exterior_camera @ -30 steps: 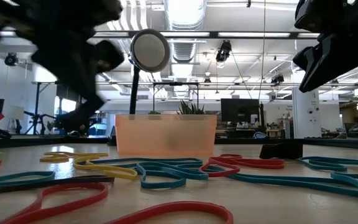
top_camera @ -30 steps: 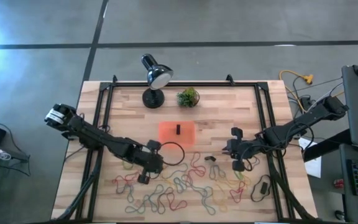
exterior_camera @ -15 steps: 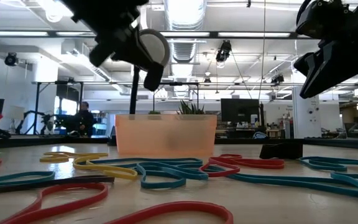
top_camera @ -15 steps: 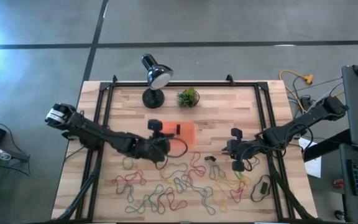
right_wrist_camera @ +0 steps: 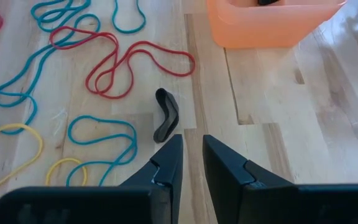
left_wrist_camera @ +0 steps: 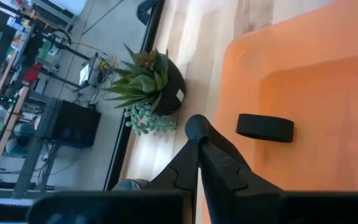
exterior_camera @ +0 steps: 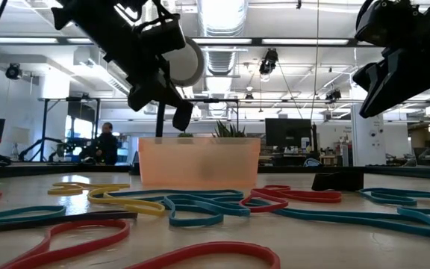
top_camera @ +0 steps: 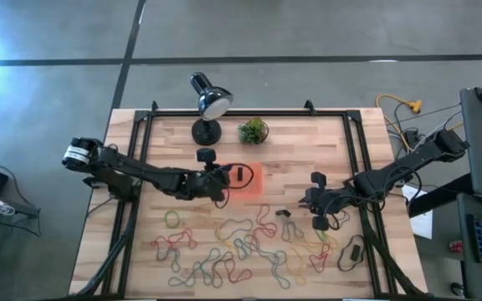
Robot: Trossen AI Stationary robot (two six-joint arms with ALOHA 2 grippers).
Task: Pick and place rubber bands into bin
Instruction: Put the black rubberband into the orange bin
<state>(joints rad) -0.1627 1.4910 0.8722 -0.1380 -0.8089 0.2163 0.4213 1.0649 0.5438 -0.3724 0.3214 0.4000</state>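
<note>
Left gripper (top_camera: pixel 222 178) now over bin (top_camera: pixel 251 186), fingers shut

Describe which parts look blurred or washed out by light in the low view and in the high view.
Low view: the nearest rubber bands are soft and out of focus, the bin looks hazy, and the ceiling lights glare white. High view: a bright glare spot sits at the picture's left edge, while the table is evenly lit.

Open-plan robotics lab or workshop: exposed ceiling ducts (exterior_camera: pixel 222 19) and strip lights, grey concrete floor (top_camera: pixel 308 33), monitors (exterior_camera: pixel 286 131) and equipment benches beyond the wooden table (top_camera: pixel 308 159), a seated person (exterior_camera: pixel 104 143) at the far left, loose cables (top_camera: pixel 404 117) off the table's right edge.
</note>
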